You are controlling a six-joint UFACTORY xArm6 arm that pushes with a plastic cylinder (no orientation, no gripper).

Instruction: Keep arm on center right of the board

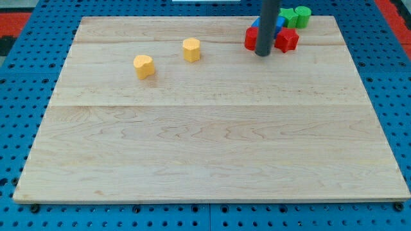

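My rod comes down from the view's top, and my tip (pixel 262 53) rests on the wooden board (pixel 205 141) near its top right. It stands just in front of a cluster of blocks. A red block (pixel 251 38) touches the rod's left side and a red star-like block (pixel 286 40) sits just to its right. A blue block (pixel 279 22) lies partly hidden behind the rod. Two green blocks (pixel 297 16) sit at the cluster's top right. A yellow hexagon block (pixel 191 49) and a yellow heart-like block (pixel 144 65) lie at the upper left.
The board lies on a blue pegboard table (pixel 19 77). Red matting shows at the view's top corners (pixel 13 16).
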